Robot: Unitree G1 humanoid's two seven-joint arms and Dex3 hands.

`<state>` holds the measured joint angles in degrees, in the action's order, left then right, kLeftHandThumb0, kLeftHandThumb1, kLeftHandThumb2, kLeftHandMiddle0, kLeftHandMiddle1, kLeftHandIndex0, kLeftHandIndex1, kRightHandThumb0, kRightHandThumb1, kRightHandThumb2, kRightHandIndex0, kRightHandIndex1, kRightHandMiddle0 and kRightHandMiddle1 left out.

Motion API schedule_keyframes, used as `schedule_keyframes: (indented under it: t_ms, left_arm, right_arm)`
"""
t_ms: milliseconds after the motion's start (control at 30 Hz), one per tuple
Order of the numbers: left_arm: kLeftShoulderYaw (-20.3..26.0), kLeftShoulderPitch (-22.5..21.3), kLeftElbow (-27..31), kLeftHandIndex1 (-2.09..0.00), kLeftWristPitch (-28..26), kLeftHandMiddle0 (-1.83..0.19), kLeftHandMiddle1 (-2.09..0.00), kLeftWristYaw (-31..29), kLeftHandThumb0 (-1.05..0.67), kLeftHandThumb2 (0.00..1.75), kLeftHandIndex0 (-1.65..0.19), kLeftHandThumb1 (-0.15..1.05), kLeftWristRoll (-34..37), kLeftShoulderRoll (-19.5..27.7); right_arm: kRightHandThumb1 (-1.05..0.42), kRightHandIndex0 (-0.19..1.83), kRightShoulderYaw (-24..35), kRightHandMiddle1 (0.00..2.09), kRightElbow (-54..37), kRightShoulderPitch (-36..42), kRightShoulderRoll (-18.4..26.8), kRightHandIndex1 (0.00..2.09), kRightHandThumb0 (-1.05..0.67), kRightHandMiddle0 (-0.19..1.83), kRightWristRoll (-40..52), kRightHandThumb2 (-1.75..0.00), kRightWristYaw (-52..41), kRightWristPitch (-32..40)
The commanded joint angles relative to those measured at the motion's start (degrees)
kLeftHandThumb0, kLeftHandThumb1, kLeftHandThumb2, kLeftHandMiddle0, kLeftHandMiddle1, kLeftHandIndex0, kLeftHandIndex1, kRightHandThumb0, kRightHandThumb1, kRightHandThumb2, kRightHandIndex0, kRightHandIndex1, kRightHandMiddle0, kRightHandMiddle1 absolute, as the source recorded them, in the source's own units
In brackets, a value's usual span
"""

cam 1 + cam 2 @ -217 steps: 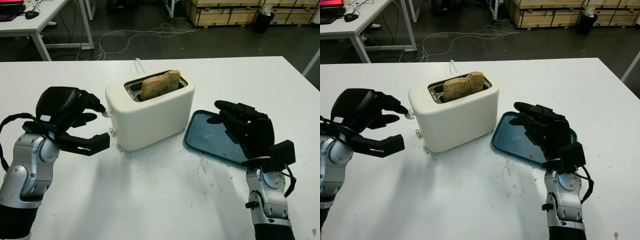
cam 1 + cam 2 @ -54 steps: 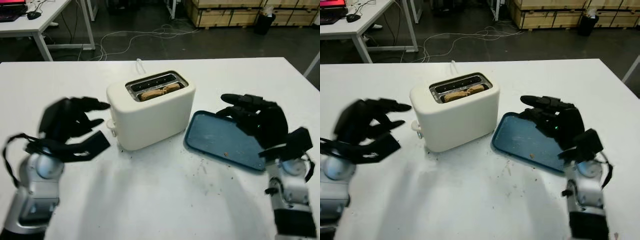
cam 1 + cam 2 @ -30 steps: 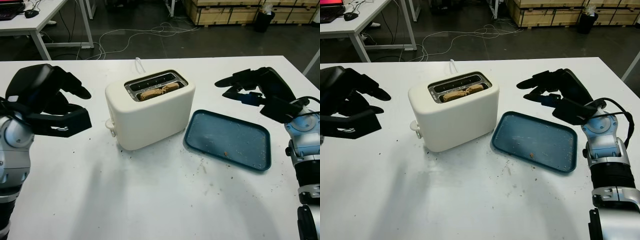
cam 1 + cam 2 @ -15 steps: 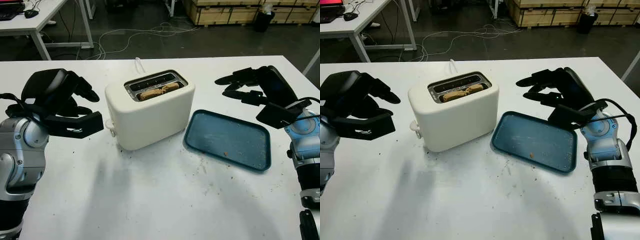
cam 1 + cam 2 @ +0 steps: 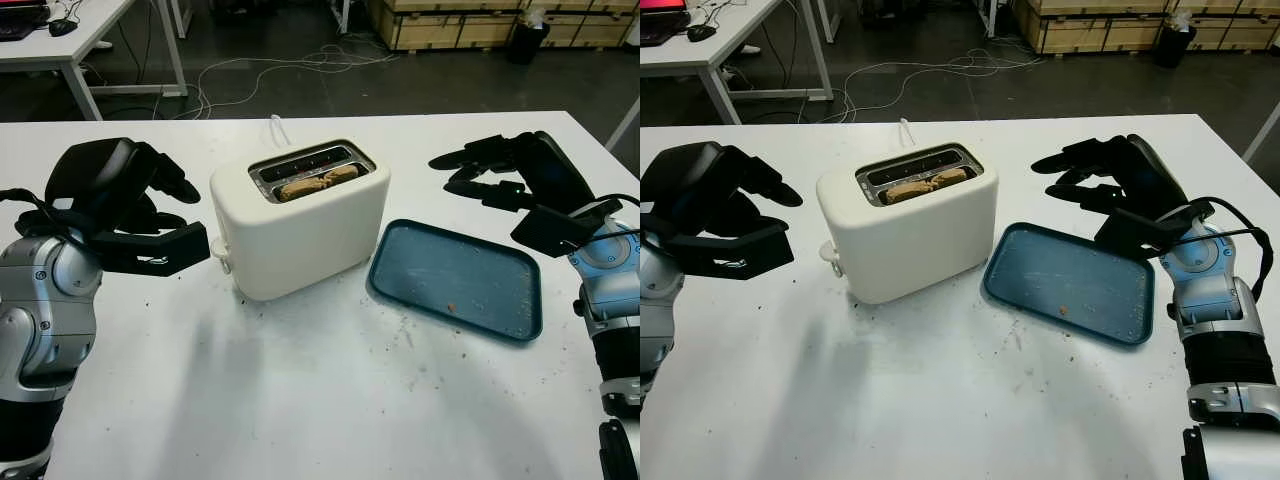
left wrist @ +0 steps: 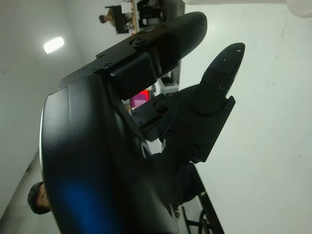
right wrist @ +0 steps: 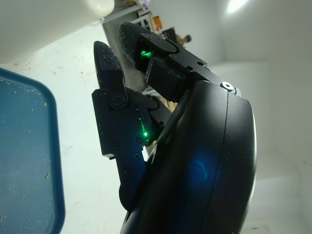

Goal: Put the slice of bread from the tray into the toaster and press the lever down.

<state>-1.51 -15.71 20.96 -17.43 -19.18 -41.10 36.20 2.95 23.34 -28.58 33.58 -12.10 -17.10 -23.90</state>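
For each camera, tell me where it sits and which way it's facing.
Left eye view: on the head, looking down at the white table, toaster with bread, blue tray; left hand and right hand raised, open.
Right eye view: same scene, a little to the side.
Left wrist view: at the left wrist, along its hand toward the tabletop.
Right wrist view: at the right wrist, along its hand, over the tray's edge.
The eye views and the right wrist view share the tray.
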Motion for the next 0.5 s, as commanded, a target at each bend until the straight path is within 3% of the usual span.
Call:
schedule_keyframes:
  t_ms: [0, 467]
  left_arm:
    - [0.09, -0.41, 0.0, 0.0, 0.06, -1.42, -0.18, 0.44, -0.3, 0.0, -1.35, 0.63, -0.65, -0.15]
    - [0.79, 0.5, 0.12, -0.01, 0.15, -1.41, -0.23, 2.01, -0.28, 0.0, -1.35, 0.63, -0.7, -0.97]
  right_arm:
    - [-0.9, 0.91, -0.28, 0.0, 0.27, 0.16, 0.3, 0.51, -0.35, 1.03, 0.36, 0.0, 0.01, 0.2]
    - [-0.9, 0.91, -0.04, 0.0, 0.02, 0.71, 0.07, 0.52, -0.35, 1.04, 0.97, 0.0, 0.03, 0.71]
